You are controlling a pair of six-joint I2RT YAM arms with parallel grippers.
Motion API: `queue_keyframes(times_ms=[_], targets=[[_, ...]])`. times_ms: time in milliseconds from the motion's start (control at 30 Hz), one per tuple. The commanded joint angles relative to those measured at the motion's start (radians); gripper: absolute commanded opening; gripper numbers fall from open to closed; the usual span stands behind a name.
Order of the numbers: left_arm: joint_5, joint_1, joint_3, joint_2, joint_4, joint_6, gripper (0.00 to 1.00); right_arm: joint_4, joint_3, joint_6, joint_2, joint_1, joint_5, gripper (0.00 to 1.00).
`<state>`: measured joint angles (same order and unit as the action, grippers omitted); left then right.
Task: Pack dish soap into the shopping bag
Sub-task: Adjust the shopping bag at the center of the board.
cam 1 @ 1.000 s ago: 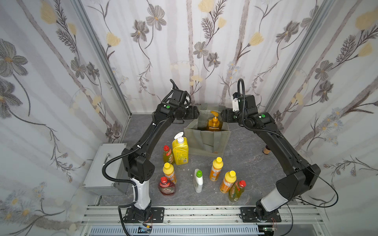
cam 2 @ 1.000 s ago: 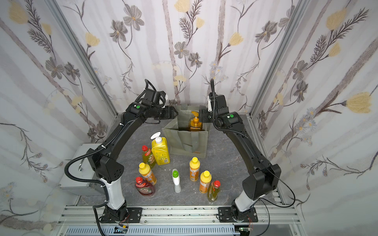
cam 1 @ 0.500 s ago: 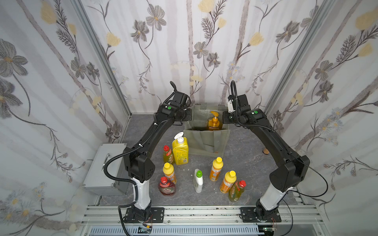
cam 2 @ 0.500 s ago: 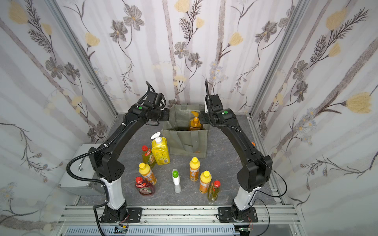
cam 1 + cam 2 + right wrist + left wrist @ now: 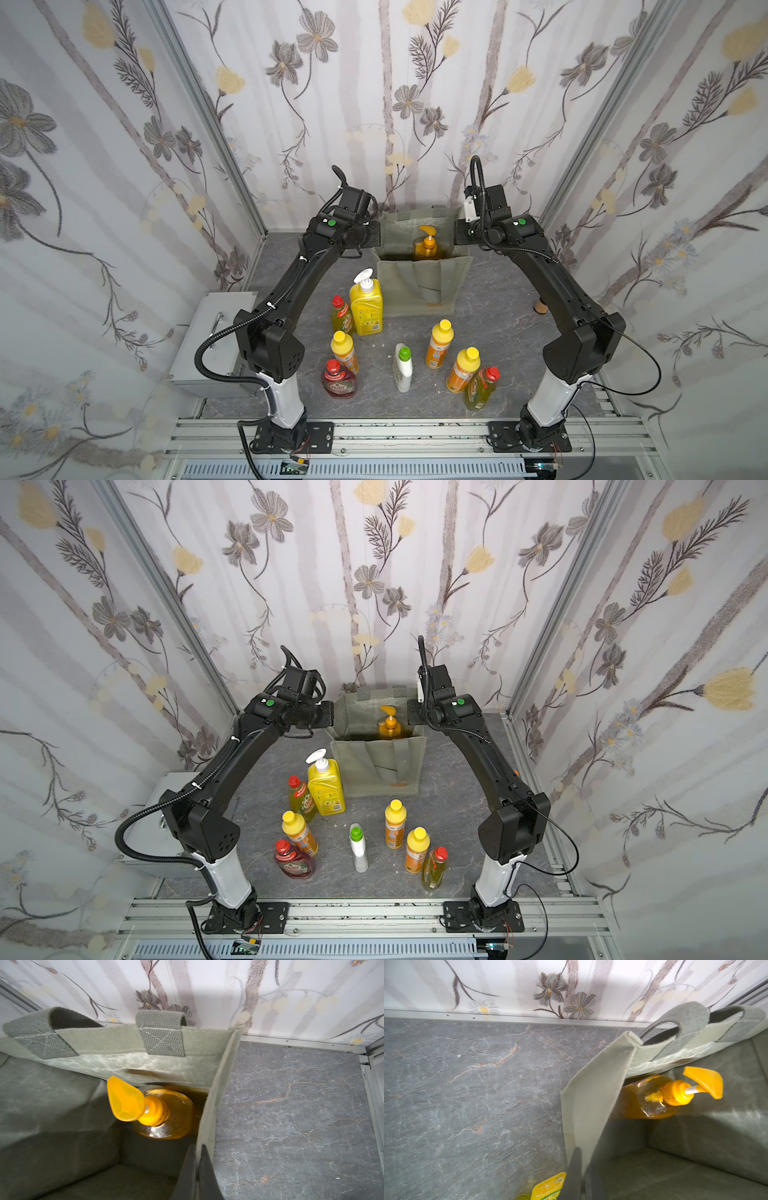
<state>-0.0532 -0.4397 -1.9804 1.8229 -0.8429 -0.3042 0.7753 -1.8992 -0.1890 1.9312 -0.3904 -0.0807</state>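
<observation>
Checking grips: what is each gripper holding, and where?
The shopping bag: the left gripper pinches one side wall's rim, the right gripper the opposite side wall's rim.

A robotics lab cell dressed up like a home: floral wallpaper panels sit in aluminium frame posts, two black robot arms are bolted to an aluminium rail with loose cables, and the tabletop is grey marble-look.
</observation>
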Motion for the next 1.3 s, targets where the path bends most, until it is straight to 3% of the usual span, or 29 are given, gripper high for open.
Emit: queue_keyframes(times_ms=[0,67,133,200,367,500,733,1000,1267], targets=[[-0.018,-0.002,-0.011,-0.002,0.041,-0.018,0.00,-0.030,0.056,0.013,-0.033,0.000,-0.011,0.04],[-0.024,-0.004,-0.011,0.008,0.039,-0.019,0.01,-0.039,0.107,0.013,-0.062,-0.001,-0.011,0.10],[-0.029,-0.005,-0.008,0.015,0.042,-0.022,0.04,-0.039,0.139,0.012,-0.094,-0.001,-0.009,0.24],[-0.031,-0.008,0.010,0.018,0.053,-0.023,0.12,-0.039,0.146,0.013,-0.134,-0.001,-0.005,0.32],[0.013,-0.007,0.082,-0.025,0.132,-0.008,0.24,-0.050,0.088,0.060,-0.231,-0.033,0.050,0.38],[0.010,-0.002,0.138,-0.073,0.195,-0.006,0.25,-0.075,0.028,0.101,-0.227,-0.090,0.083,0.44],[-0.001,0.000,0.183,-0.087,0.222,-0.004,0.25,-0.079,-0.090,0.084,-0.061,-0.147,0.037,0.53],[-0.031,0.001,0.193,-0.065,0.236,-0.006,0.24,-0.078,-0.164,0.087,0.085,-0.145,-0.025,0.61],[-0.037,0.001,0.204,-0.066,0.240,-0.004,0.17,-0.096,-0.166,0.077,0.157,-0.122,-0.036,0.69]])
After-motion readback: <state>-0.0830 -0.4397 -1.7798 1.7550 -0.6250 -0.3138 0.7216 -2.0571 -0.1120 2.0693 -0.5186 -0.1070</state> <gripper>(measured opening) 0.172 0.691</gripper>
